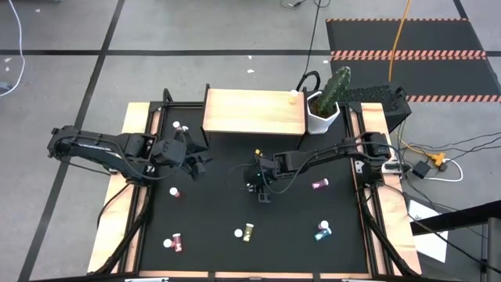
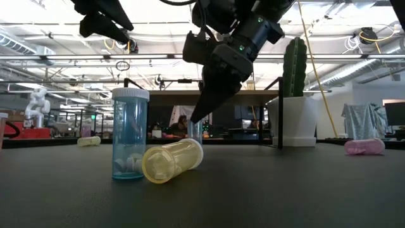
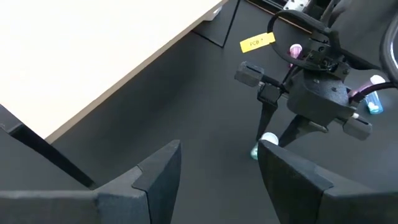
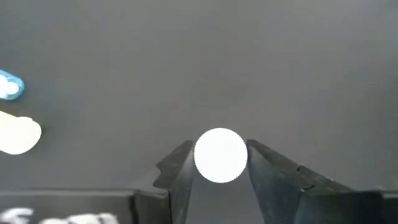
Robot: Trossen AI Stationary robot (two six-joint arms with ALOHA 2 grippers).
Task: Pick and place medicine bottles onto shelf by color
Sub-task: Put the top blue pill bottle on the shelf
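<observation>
- The right gripper (image 1: 261, 193) is lowered at the middle of the black table (image 1: 235, 211), pointing straight down over an upright bottle (image 4: 220, 155).
- In the right wrist view, the bottle's white cap is seen between the two fingers (image 4: 177, 171), which sit close at either side; whether it is already squeezed cannot be told, though a grasp appears to be the purpose.
- The left gripper (image 1: 197, 160) is held spread apart and empty, raised near the shelf's left end, apparently waiting.
- The shelf (image 1: 254, 112), a light-wood board, is set at the table's far edge, beside a potted cactus (image 1: 329, 98).
- Other bottles are scattered: pink ones (image 1: 319, 185) right, a yellow one (image 1: 246, 232) and a teal one (image 1: 322, 232) near.
</observation>
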